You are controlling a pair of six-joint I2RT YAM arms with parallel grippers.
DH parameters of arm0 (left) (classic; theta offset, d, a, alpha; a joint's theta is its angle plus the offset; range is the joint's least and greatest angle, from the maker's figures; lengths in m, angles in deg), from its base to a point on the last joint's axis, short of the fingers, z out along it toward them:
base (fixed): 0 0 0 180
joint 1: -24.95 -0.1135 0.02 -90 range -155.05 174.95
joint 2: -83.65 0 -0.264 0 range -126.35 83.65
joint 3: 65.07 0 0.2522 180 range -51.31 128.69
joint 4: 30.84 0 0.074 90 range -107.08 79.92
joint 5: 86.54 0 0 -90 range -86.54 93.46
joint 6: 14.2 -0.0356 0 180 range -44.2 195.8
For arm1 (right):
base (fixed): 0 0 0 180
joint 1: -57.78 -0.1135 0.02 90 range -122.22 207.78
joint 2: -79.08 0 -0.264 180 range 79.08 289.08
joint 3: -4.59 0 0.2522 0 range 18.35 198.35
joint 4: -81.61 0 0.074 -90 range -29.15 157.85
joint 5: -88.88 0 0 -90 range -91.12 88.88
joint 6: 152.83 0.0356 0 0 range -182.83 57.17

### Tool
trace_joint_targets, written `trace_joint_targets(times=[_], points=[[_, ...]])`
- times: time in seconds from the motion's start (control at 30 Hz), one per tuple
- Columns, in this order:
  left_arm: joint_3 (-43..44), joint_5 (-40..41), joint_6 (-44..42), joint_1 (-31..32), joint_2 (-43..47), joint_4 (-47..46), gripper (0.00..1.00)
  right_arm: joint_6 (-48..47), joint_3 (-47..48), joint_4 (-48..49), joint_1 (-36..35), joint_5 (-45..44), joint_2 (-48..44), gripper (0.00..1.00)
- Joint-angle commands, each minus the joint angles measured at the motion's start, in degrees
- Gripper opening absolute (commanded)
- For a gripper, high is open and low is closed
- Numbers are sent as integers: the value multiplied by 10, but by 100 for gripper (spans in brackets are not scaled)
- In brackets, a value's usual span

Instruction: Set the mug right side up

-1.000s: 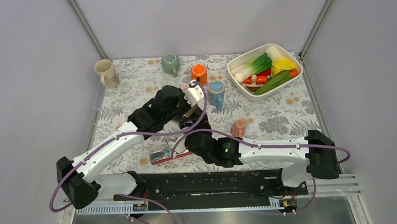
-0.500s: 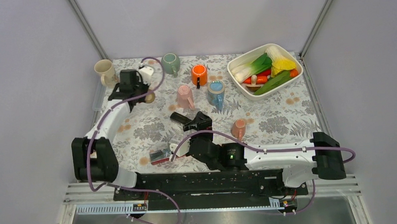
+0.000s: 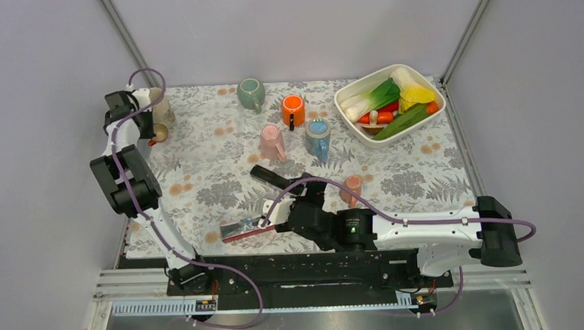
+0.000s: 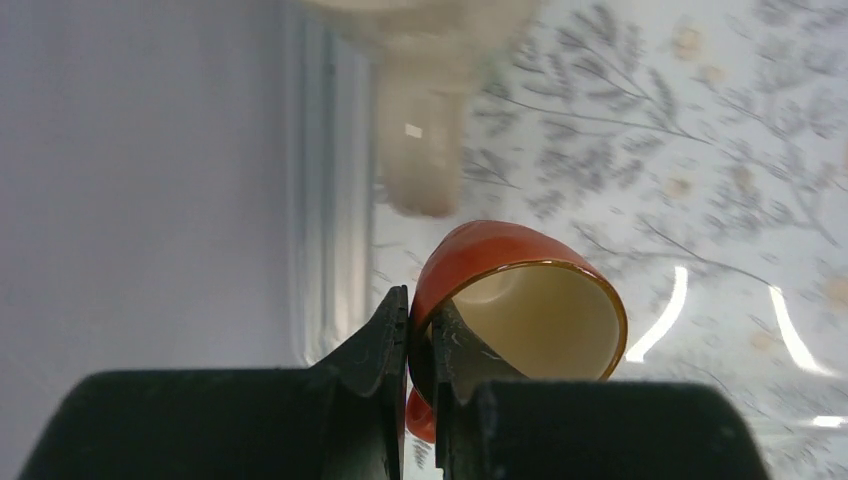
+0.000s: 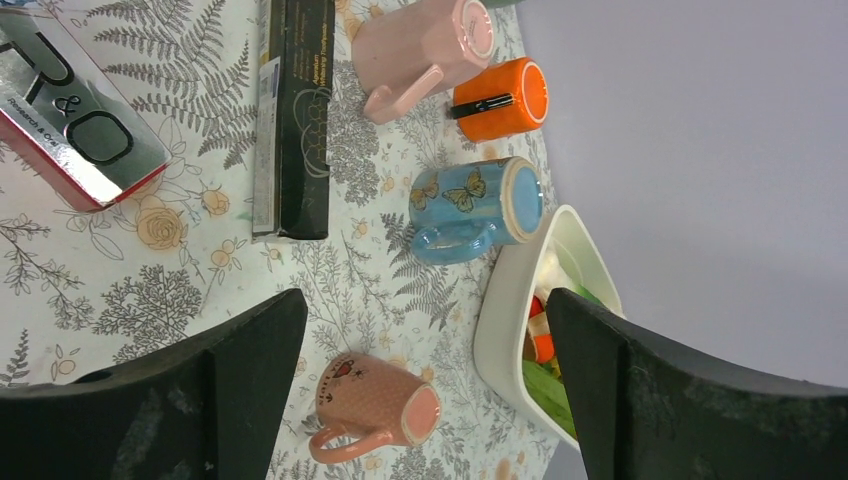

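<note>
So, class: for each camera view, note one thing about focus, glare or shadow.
Left wrist: the cream mug at top is blurred, the red cup pinched by the left hand is sharp, and glare streaks cross the tablecloth. Right wrist: the blue butterfly mug is crisp. Top external: even light, faint shadows.

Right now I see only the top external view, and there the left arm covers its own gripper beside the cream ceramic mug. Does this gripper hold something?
Observer: Yes. In the left wrist view the left gripper is shut on the wall of a small red cup with cream inside, one finger inside it and one outside.
Operator: And the right gripper, is it open?
Observer: Open wide. The right wrist view shows the right gripper with nothing between its fingers.
Operator: The light blue ceramic mug, is it plain?
Observer: No, the right wrist view shows butterflies painted on its side.
</note>
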Motion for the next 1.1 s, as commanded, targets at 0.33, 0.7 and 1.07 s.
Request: trace_joint_targets(times=[0.33,0.7,1.07], points=[[143,-17,9,-42,-118,23,0,23,46,-27,-4,9,43,100],[146,-15,-10,-63,-117,50,0,21,47,-37,-4,7,41,100],[176,-14,-4,-70,-147,78,31,20,44,-46,-9,-2,37,99]])
